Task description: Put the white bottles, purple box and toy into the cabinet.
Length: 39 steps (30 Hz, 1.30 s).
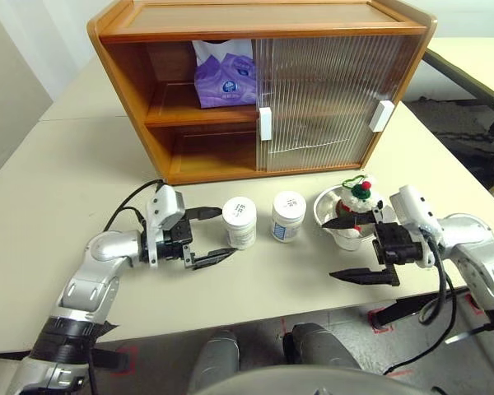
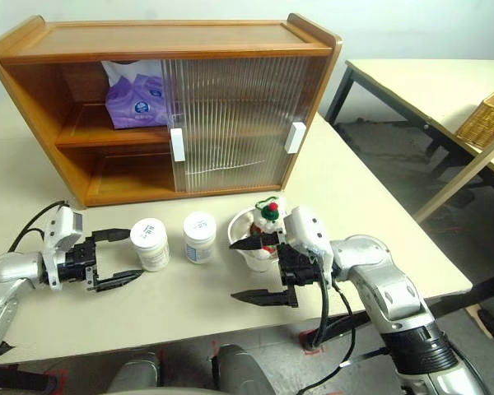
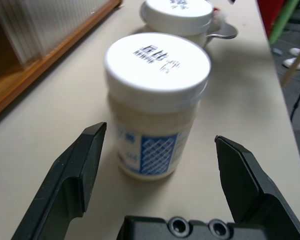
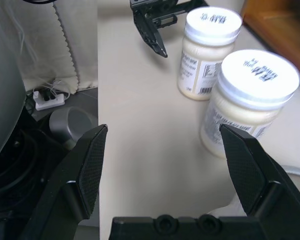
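Now left gripper point(image 1: 207, 236) spread wide, level, facing nearer white bottle point(image 1: 240, 222); right gripper point(image 1: 361, 249) spread, empty.

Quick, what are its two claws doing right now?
Left gripper: open, empty, beside a white bottle.
Right gripper: open, holding nothing, near the toy.

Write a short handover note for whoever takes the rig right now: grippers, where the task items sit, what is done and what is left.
Left gripper: open, empty, level with the left white bottle, not touching it.
Right gripper: open, empty, beside the steel bowl.
Purple box: on the upper shelf of the cabinet, in the open left half.
Right white bottle: on the table in front of the cabinet.
Toy: sitting in the steel bowl.
Done: purple box. Left: both bottles and the toy.
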Each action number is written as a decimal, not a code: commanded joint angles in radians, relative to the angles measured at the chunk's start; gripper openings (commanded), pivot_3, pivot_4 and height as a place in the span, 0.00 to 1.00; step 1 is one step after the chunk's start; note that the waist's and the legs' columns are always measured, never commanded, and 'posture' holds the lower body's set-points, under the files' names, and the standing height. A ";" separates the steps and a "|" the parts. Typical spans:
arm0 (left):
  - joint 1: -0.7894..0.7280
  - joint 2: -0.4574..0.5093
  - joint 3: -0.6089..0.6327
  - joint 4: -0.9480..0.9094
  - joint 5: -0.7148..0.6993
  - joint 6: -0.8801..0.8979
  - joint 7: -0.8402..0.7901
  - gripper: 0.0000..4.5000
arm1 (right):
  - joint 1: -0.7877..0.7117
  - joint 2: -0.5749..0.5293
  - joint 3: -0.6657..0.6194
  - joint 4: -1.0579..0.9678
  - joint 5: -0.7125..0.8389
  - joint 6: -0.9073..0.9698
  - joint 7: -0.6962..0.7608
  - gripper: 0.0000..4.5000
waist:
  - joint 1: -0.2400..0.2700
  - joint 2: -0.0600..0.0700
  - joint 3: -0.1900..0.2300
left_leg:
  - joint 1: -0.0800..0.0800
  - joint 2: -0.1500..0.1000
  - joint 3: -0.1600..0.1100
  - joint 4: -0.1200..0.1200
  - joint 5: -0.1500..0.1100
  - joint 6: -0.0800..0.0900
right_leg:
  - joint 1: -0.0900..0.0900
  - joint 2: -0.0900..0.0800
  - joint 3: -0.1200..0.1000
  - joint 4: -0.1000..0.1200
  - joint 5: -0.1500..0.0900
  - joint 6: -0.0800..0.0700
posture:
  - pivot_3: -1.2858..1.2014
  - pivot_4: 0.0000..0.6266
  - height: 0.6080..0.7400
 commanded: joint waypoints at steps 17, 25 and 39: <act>-0.113 -0.128 -0.109 0.245 0.089 -0.041 0.028 0.99 | 0.063 0.026 0.000 -0.021 -0.021 -0.017 -0.034 1.00 | -0.003 0.000 0.000 | 0.000 -0.001 0.000 0.001 0.001 0.001 | 0.003 0.000 0.001 -0.001 -0.006 0.016 | 0.47 0.06 1.00; -0.097 -0.129 -0.088 0.272 0.065 -0.053 -0.009 0.68 | 0.059 0.027 0.016 -0.026 -0.035 -0.020 -0.039 1.00 | -0.002 0.000 0.000 | 0.001 -0.002 0.000 0.001 0.001 0.002 | 0.005 -0.001 0.001 -0.001 -0.008 0.019 | 0.48 0.07 1.00; -0.109 -0.159 0.052 0.237 0.099 -0.074 0.297 0.68 | 0.024 0.116 0.009 -0.054 0.025 0.011 -0.085 1.00 | -0.001 0.000 0.002 | 0.001 -0.004 -0.001 0.001 0.004 0.003 | 0.006 0.002 0.001 -0.001 -0.007 0.022 | 0.49 0.07 1.00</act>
